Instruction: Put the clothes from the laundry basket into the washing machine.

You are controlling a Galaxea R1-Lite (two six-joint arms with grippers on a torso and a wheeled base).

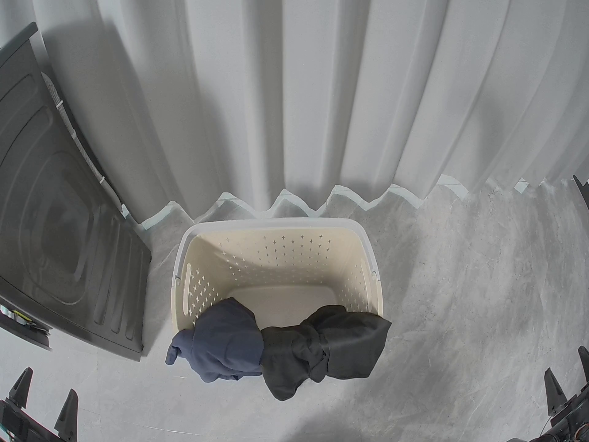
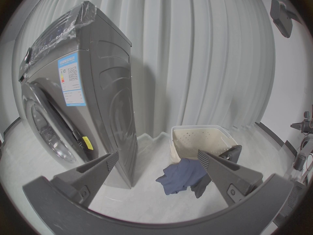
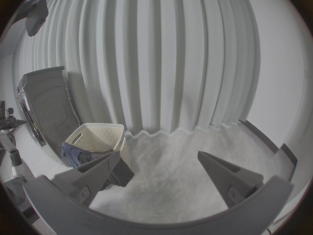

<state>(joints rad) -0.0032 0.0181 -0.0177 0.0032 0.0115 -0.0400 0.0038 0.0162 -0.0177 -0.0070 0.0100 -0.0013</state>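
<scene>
- Grey marbled floor [image 1: 478,290], with a white pleated curtain [image 1: 319,81] hanging to it along the back.
- Washing machine [image 2: 97,92]: dark grey, stands on the floor at the robot's left. Its side panel faces the basket.
- Laundry basket [image 1: 276,240]: cream, perforated walls, white rim. It sits on the floor just right of the machine and close to the curtain.
- Blue garment [image 1: 221,345]: draped over the basket's near rim at the left corner, hanging down outside short of the floor.
- Dark grey garment [image 1: 331,345]: draped over the same rim toward the right corner. It touches the blue one where they meet.
- Left gripper [image 2: 156,153]: fingers spread apart, nothing between them. It sits low and to the left, near the machine and apart from the clothes.
- Right gripper [image 3: 158,154]: fingers likewise spread and empty, over bare floor well to the right of the basket.
</scene>
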